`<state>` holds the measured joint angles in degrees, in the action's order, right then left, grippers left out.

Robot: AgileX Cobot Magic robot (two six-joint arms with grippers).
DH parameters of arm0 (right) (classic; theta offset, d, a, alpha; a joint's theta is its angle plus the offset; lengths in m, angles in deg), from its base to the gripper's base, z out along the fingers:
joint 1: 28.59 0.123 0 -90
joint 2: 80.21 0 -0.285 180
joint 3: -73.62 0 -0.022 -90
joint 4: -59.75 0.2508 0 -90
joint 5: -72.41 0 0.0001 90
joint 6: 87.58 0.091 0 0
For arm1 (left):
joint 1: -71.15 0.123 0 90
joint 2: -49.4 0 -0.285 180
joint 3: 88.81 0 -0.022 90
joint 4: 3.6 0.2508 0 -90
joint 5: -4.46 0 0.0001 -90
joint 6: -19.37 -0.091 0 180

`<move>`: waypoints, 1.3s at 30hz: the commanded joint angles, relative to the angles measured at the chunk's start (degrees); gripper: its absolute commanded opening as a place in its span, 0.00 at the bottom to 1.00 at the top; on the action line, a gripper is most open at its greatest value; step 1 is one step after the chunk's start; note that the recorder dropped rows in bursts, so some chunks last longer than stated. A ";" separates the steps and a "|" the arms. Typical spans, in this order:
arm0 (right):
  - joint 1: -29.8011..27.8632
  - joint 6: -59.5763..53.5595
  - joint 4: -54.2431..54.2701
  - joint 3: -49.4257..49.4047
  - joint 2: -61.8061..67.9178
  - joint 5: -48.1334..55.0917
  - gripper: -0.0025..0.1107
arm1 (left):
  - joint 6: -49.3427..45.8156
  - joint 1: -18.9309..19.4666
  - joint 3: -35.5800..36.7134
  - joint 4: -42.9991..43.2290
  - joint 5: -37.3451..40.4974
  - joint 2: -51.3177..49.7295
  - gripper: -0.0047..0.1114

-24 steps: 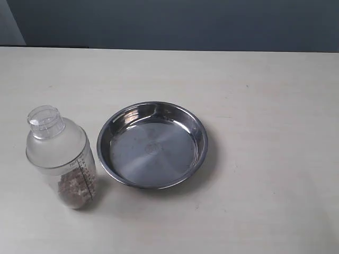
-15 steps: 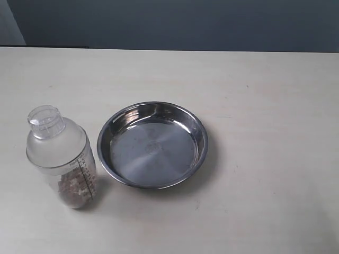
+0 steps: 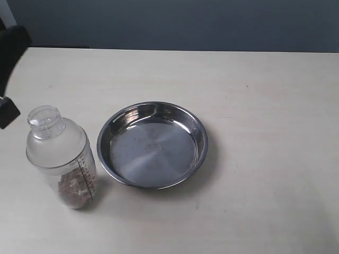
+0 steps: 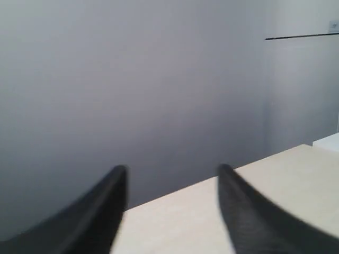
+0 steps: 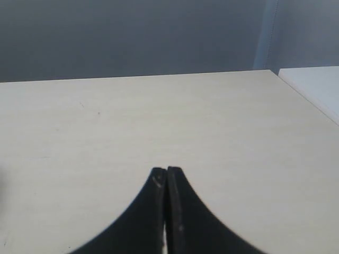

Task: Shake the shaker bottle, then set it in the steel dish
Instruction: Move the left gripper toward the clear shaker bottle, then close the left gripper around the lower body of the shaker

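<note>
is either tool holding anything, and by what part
Nothing is held. The left tool is open and empty, the right tool is shut on nothing, and the shaker bottle stands free beside the steel dish.

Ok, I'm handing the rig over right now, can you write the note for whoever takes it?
Left gripper: fingers open, empty; its arm shows at the exterior view's left edge, clear of the bottle.
Right gripper: fingers shut, empty, over the table.
The bottle stands upright on the table, just left of the dish, no cap on, grains inside.
The dish is empty.
Done: nothing visible. Left: grasp, shake, set bottle in dish.
</note>
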<state>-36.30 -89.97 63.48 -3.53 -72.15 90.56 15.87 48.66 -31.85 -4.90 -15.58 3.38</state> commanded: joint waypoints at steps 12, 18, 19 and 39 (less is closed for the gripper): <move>-0.20 -0.11 0.04 -0.07 -0.27 -0.68 0.01 | 9.64 0.33 16.58 2.83 -30.75 -21.51 0.95; -0.20 -0.11 0.04 -0.07 -0.27 -0.68 0.01 | 7.60 0.33 18.87 0.50 -37.57 -29.07 0.95; -0.20 -0.11 0.04 -0.07 -0.27 -0.68 0.01 | 7.50 0.33 18.87 0.50 -38.47 -30.62 0.95; -0.20 -0.11 0.04 -0.07 -0.27 -0.68 0.01 | 10.00 0.33 18.61 -0.58 -49.92 -59.14 0.85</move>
<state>-36.30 -89.97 63.48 -3.53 -72.15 90.56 24.98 48.90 -13.28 -5.05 -64.62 -53.03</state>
